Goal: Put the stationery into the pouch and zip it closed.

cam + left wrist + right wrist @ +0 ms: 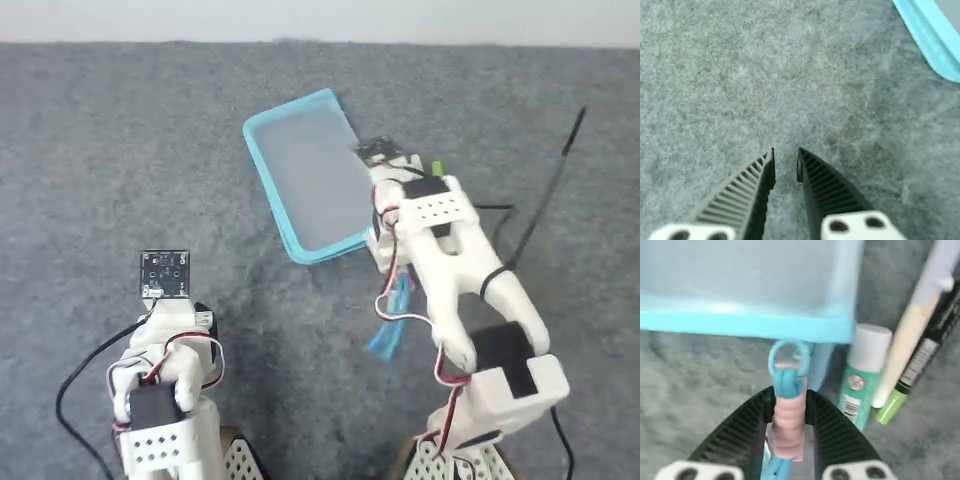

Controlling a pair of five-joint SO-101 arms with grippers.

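Black ridged fingers (740,435) of the right gripper (790,395) are clamped on a pink ribbed zip pull (788,427), one finger on each side of it. A turquoise cord (786,382) runs through the pull and up to a small turquoise ring (788,356), and this ring hangs at the edge of the pouch (740,325), a flat rectangular case with a turquoise border and a pale translucent face. In the high view the pouch (305,170) lies flat on the grey felt mat (120,150). There the right arm (450,260) reaches over the pouch's near corner, and a loose end of turquoise cord (390,325) trails on the mat under the arm.

The stationery lies outside the pouch, on the mat just beside that same corner. There are three pieces, close together and roughly parallel:
- a green glue stick with a white cap (860,375), nearest the pouch
- a slim white and cream pen (910,335)
- a black marker with a lime green tip (922,365), farthest from the pouch

The left gripper (785,157) hangs over bare mat, well apart from the pouch. Its dark ridged fingers have a narrow gap between the tips and hold nothing. A strip of the pouch's turquoise border (930,40) shows beyond it. A thin black cable (560,170) lies on the mat on the side of the pouch away from the left gripper.
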